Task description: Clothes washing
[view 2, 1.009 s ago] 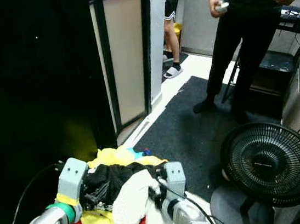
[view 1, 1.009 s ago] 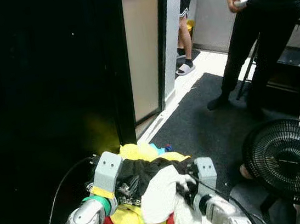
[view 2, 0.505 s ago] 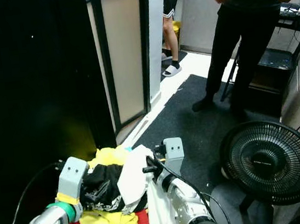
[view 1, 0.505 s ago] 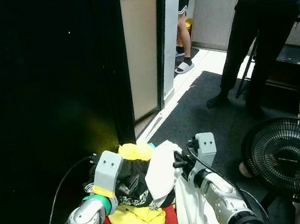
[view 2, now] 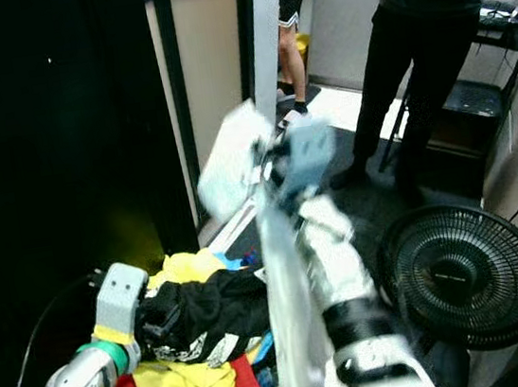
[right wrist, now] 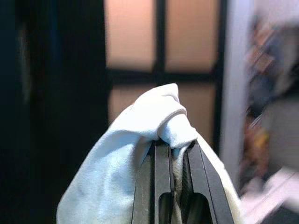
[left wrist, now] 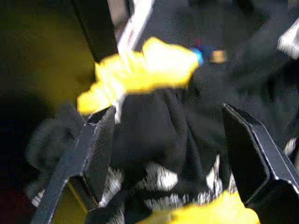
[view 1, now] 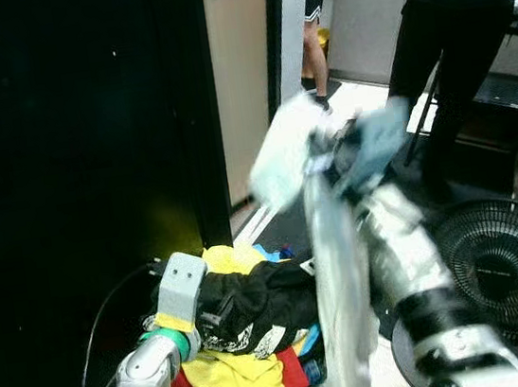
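My right gripper pinches a white cloth raised high; my left gripper, fingers spread, rests over the black garment.

Right gripper risen from the laundry pile to well above it, farther out, fingers clamped on the white garment. Garment pulled off the pile, now hanging in a long strip, uncovering the black garment beneath.

Dark carpet, black floor fan, frosted panel door
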### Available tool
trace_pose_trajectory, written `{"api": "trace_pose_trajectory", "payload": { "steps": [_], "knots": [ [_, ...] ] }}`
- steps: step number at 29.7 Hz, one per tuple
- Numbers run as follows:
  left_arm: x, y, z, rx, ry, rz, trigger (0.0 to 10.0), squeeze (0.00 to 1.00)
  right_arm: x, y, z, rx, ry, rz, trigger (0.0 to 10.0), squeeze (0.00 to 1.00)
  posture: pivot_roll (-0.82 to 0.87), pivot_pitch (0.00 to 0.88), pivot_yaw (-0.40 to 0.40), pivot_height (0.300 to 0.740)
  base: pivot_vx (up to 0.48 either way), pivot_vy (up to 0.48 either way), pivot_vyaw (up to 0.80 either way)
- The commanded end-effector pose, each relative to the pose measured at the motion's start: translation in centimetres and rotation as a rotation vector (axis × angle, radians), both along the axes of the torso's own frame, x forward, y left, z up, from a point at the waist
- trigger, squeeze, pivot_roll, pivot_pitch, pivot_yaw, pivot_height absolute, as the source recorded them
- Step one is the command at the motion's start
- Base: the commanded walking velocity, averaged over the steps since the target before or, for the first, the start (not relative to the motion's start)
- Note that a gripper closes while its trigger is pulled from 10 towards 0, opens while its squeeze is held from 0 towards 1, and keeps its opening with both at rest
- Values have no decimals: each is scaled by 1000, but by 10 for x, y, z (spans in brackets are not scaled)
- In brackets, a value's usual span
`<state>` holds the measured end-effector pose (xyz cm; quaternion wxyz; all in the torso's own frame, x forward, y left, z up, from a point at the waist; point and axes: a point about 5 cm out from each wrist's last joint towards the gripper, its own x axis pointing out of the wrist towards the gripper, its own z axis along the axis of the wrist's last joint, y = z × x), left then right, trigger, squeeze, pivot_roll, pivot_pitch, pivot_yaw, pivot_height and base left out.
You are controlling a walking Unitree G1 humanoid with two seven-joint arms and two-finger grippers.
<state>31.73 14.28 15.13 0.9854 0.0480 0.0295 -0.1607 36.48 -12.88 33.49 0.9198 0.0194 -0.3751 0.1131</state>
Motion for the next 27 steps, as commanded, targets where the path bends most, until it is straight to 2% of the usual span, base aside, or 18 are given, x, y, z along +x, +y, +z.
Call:
{"api": "trace_pose_trajectory", "payload": {
  "steps": [1, 3, 5, 6, 7, 8, 9, 11, 12, 13, 14, 17, 20, 23, 27],
  "knots": [
    [-2, 0, 6, -33, -5, 13, 10000, 0, -7, -7, 12, 19, -50, -45, 10000, 0, 2, 89, 30, 740, 0, 0, 0],
    [-3, 2, 24, -79, -63, 37, 10000, 0, -17, -24, 27, 30, -107, -127, 10000, 0, 1, 83, 22, 740, 0, 0, 0],
    [-5, 6, 44, -148, -121, 73, 10000, 0, -19, -36, 12, -49, -69, -190, 10000, 0, -1, 74, 16, 740, 0, 0, 0],
    [-5, 7, 48, -165, -131, 81, 10000, 0, -18, -38, 3, -68, -41, -199, 10000, 0, -1, 74, 16, 740, 0, 0, 0],
    [-5, 7, 48, -165, -131, 81, 10000, 0, -18, -38, 3, -68, -41, -199, 10000, 0, -1, 74, 16, 740, 0, 0, 0],
    [-6, 8, 51, -164, -144, 88, 10000, 0, -11, -41, -24, -80, 55, -211, 10000, 0, -4, 72, 15, 740, 0, 0, 0],
    [-6, 8, 51, -164, -144, 88, 10000, 0, -11, -41, -24, -80, 55, -211, 10000, 0, -4, 72, 15, 740, 0, 0, 0],
    [-6, 8, 55, -140, -165, 97, 10000, 0, -6, -45, -98, -84, 298, -243, 10000, 0, 3, 59, 14, 740, 0, 0, 0],
    [-6, 8, 57, -133, -171, 102, 10000, 0, -9, -46, -122, -83, 375, -257, 10000, 0, 3, 59, 14, 740, 0, 0, 0],
    [-6, 8, 57, -133, -171, 102, 10000, 0, -9, -46, -122, -83, 375, -257, 10000, 0, 3, 59, 14, 740, 0, 0, 0],
    [-6, 8, 58, -131, -173, 106, 10000, 0, -12, -45, -133, -85, 410, -271, 10000, 0, 6, 54, 16, 740, 0, 0, 0],
    [-5, 8, 60, -129, -173, 116, 10000, 0, -16, -41, -131, -58, 398, -282, 10000, 0, 5, 51, 19, 740, 0, 0, 0],
    [-3, 1, 68, -144, -188, 111, 10000, 0, -15, -36, -105, -62, 312, -286, 10000, 0, -1, 40, 26, 740, 0, 0, 0],
    [-1, -3, 71, -154, -195, 101, 10000, 0, -13, -34, -91, -62, 271, -286, 10000, 0, -4, 36, 24, 740, 0, 0, 0],
    [1, -5, 73, -149, -206, 124, 10000, 0, -10, -31, -86, -59, 252, -275, 10000, 0, -4, 32, 17, 740, 0, 0, 0]
  ]
}}
